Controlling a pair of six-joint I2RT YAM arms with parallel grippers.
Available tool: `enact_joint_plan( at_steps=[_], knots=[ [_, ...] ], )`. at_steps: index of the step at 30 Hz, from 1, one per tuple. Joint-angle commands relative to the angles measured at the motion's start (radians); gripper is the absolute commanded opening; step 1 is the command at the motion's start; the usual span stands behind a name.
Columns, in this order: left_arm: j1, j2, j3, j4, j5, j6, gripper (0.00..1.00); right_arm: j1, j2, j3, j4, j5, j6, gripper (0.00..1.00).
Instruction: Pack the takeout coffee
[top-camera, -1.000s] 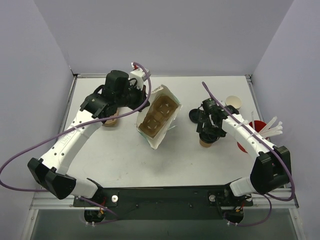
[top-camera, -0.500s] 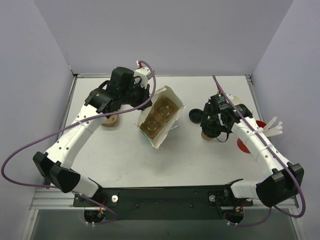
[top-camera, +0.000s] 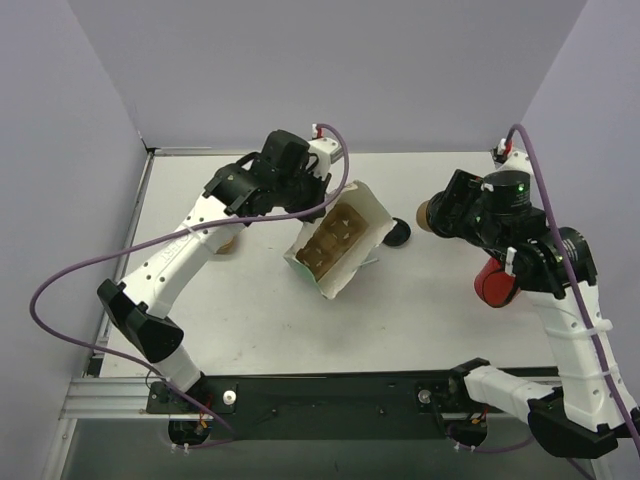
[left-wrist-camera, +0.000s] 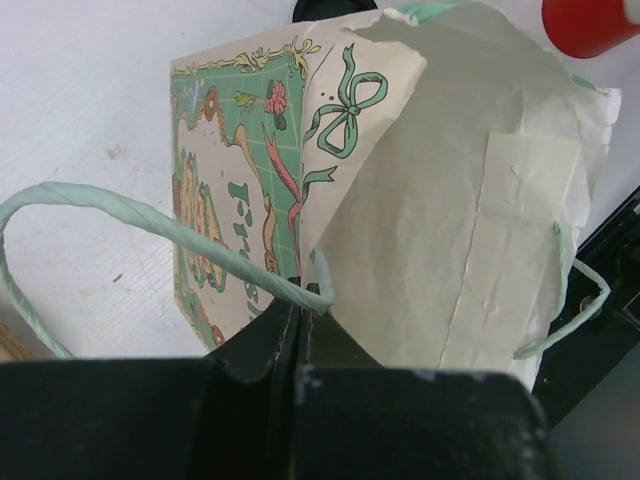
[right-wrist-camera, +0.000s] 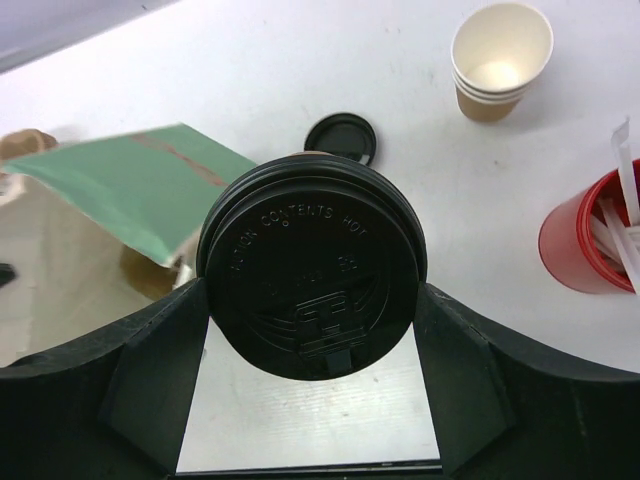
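The takeout coffee, a kraft cup under a black lid, is held off the table with my right gripper shut on it, one finger on each side. In the top view only a brown edge of the coffee shows at the raised right gripper, to the right of the paper bag. My left gripper is shut on the bag's rim beside its green twine handle. The bag is tilted with its mouth open, and a tan cup carrier sits inside.
A loose black lid lies on the table between bag and coffee. A stack of paper cups stands at the back right. A red cup holds white straws. A brown cup carrier peeks from under the left arm.
My right arm has lifted the coffee off the table and swung up and back. My left arm has moved right with the bag, shifting and tilting it.
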Motion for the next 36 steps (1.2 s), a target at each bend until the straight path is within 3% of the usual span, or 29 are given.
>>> enact_joint_plan(
  at_steps=[1, 9, 15, 28, 36],
  knots=[
    [-0.037, 0.050, 0.113, -0.073, -0.111, -0.024, 0.00, 0.018, -0.023, 0.072, 0.004, -0.016, -0.019, 0.31],
    [-0.151, 0.171, 0.260, -0.172, -0.238, -0.122, 0.00, 0.114, 0.038, 0.190, 0.045, -0.053, -0.008, 0.31],
    [-0.166, 0.206, 0.320, -0.202, -0.279, -0.202, 0.00, 0.211, 0.072, 0.211, 0.059, -0.059, 0.019, 0.31],
    [-0.168, 0.173, 0.265, -0.089, -0.255, -0.415, 0.00, 0.321, 0.106, 0.046, 0.130, 0.019, 0.139, 0.30],
    [-0.168, 0.084, 0.077, 0.123, -0.247, -0.588, 0.00, 0.320, 0.222, 0.118, 0.030, 0.047, 0.161, 0.29]
  ],
)
